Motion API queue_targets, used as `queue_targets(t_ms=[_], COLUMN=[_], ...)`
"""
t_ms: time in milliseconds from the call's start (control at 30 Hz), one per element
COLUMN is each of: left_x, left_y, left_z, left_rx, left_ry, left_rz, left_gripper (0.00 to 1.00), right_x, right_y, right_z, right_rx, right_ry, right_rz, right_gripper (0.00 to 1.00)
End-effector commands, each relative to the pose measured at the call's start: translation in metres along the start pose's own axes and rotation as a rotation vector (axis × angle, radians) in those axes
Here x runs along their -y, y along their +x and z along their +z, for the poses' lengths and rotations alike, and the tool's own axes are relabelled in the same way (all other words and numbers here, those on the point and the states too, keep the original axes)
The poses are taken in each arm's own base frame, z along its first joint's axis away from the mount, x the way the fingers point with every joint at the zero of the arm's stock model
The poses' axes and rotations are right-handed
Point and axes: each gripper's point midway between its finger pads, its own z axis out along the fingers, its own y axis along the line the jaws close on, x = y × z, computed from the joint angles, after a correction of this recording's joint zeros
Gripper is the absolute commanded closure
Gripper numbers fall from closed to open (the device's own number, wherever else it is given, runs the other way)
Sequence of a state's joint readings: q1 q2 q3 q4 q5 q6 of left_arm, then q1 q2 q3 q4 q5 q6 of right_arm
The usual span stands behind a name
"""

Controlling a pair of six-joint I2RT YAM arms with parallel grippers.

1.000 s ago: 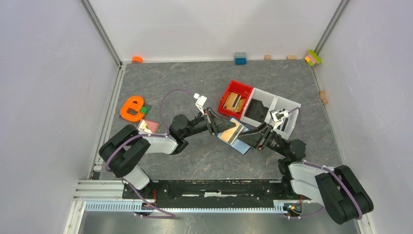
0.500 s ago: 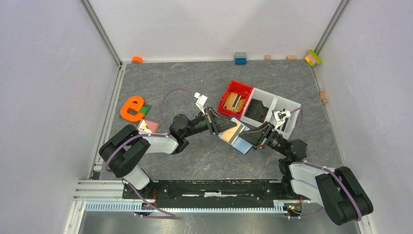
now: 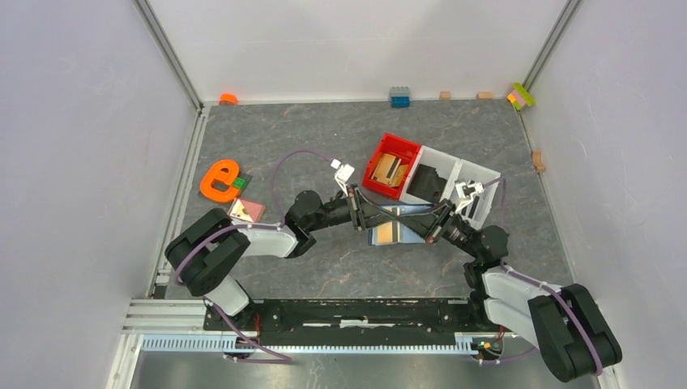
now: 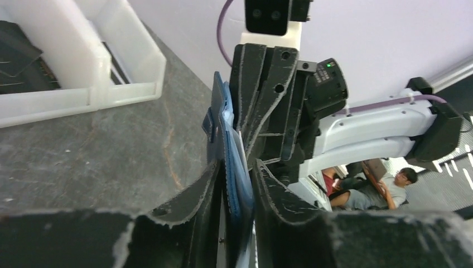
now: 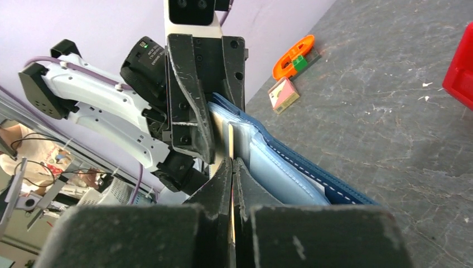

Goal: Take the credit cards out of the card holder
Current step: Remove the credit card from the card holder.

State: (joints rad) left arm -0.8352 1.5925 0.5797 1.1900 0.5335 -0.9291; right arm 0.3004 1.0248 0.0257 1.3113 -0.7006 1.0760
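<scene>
The navy wallet point(image 3: 407, 236) is held open and roughly flat, its light-blue pocketed inside turned up, one end between the fingers of the left gripper point(image 4: 239, 167). A thin, pale-edged card point(image 5: 230, 137) sticks out of a pocket, pinched in the closed right gripper. From above, its copper-tan face shows against the blue.
</scene>
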Motion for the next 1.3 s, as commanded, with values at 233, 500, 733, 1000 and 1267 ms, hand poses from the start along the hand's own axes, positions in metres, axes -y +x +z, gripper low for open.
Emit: queue_targets(t_ms=[233,500,733,1000,1267], left_x=[-0.018,-0.023,-0.025,-0.026,-0.022], left_y=[-0.002,-0.014,-0.025,-0.026,-0.03], left_z=[-0.001,-0.01,-0.018,-0.018,-0.021], left_rx=[-0.02,0.007,0.041,0.038,0.056], left_ry=[-0.122,-0.135,-0.105,-0.091,-0.071], left_rz=[0.066,0.015,-0.033,-0.055,-0.062], left_gripper=[0.92,0.66,0.81,0.84,0.98], right_x=[0.043,0.078,0.083,0.064,0.048], right_y=[0.005,0.009,0.013,0.009,0.011], right_z=[0.012,0.007,0.006,0.011,0.015], right_rx=[-0.083,-0.13,-0.145,-0.13,-0.142], right_ry=[0.149,0.316,0.33,0.235,0.147], right_rz=[-0.018,-0.063,-0.046,-0.047,-0.027], right_gripper=[1.0,1.0,1.0,1.0,0.74])
